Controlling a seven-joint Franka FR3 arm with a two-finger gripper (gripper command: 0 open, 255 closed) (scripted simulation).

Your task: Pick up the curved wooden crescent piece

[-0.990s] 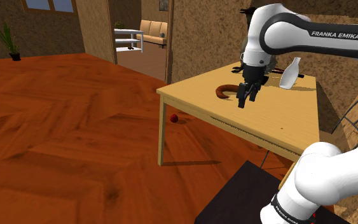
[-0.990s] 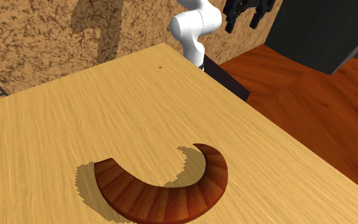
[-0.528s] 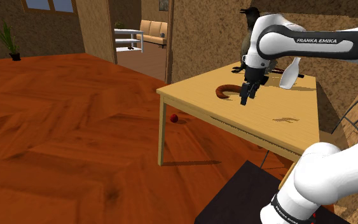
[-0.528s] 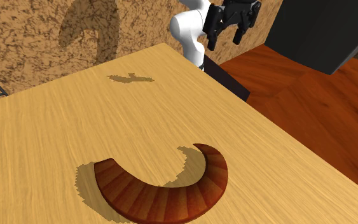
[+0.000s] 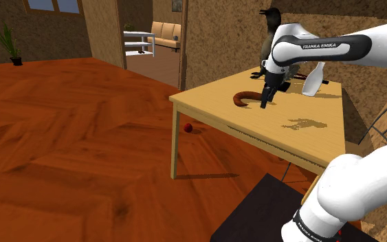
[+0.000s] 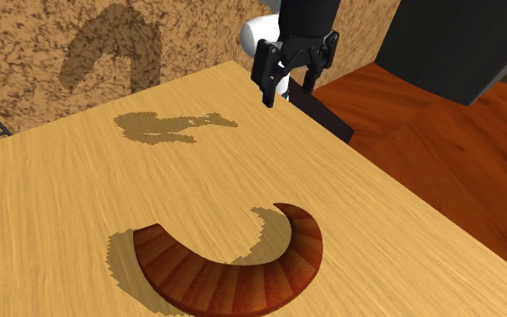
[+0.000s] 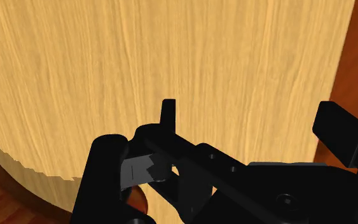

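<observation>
The curved crescent piece (image 5: pixel 242 97) is dark red-brown wood and lies flat on the light wooden table (image 5: pixel 302 137), near the corner at the shoulder view's left. Up close, the crescent (image 6: pixel 242 275) shows ribbed grain and its open side faces the arm. My black gripper (image 5: pixel 263 103) hangs open above the table, still well short of the crescent, on the arm's side of it. In the second exterior view the gripper (image 6: pixel 287 95) is still well above the tabletop with nothing between its fingers. In the wrist view a dark curved edge (image 7: pixel 6 191), probably the crescent, lies beside the left finger (image 7: pixel 104 168).
A white bottle (image 5: pixel 313 79) and a black bird figure (image 5: pixel 271 34) stand at the table's back, near the arm. A small red ball (image 5: pixel 188 127) lies on the floor under the table's corner. The gripper's shadow (image 6: pixel 170 126) falls on the tabletop.
The gripper has come down and moved toward the crescent. Its shadow on the table has grown and slid closer. The crescent has not moved.
</observation>
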